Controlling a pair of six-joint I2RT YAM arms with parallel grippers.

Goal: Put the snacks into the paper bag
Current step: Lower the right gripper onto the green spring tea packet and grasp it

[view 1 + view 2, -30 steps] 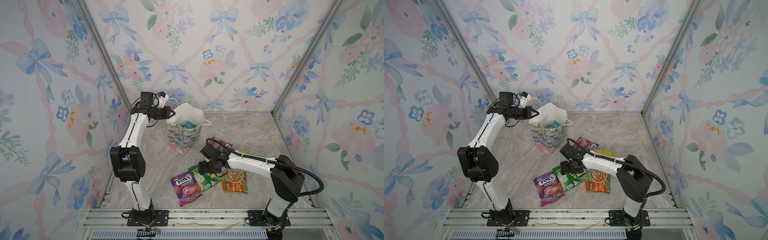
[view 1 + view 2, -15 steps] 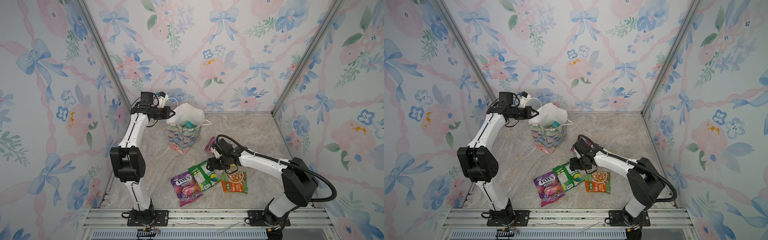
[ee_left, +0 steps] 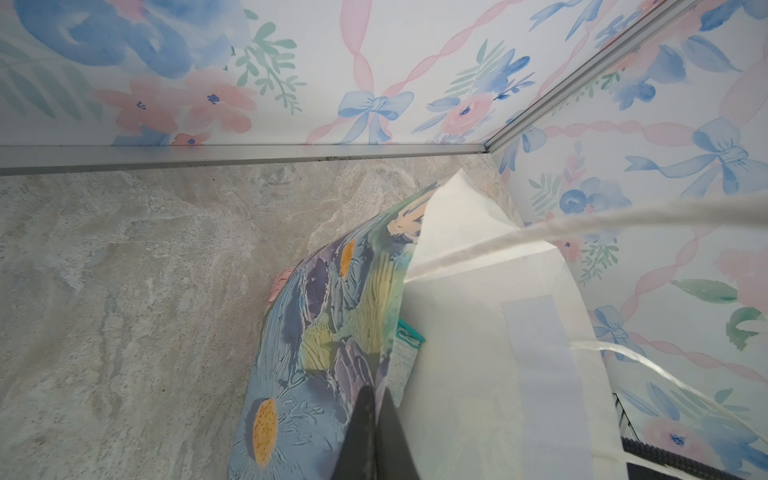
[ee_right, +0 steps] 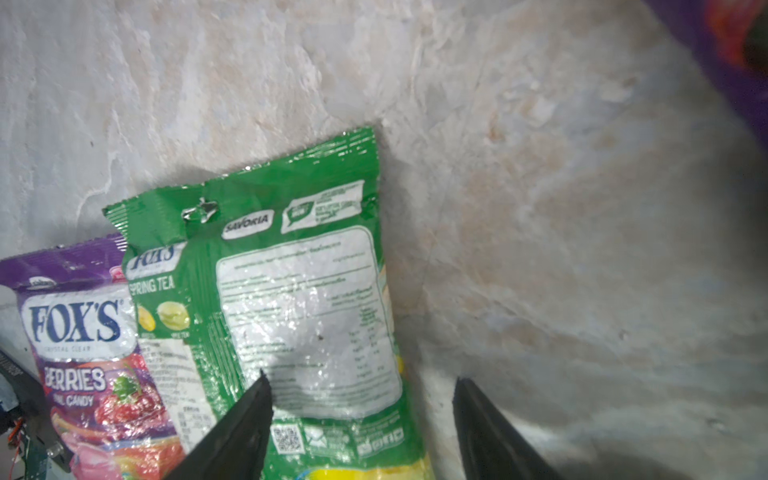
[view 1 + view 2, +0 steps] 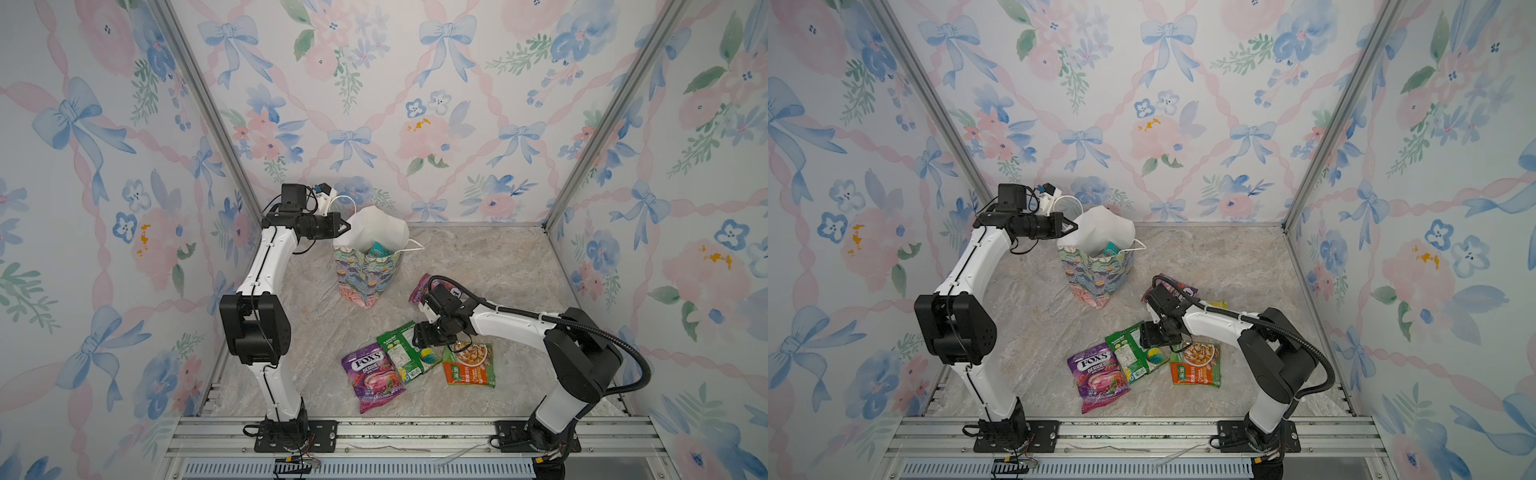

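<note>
We see the paper bag upright at the back, its rim pinched in our closed left gripper. Nearer the front, the green packet lies flat beneath our right gripper, whose jaws are parted astride its edge, perhaps not touching. The purple packet lies just beside.

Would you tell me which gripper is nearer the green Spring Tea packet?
Right. The right gripper hangs open over the green packet; the left gripper is far off, pinching the paper bag.
</note>
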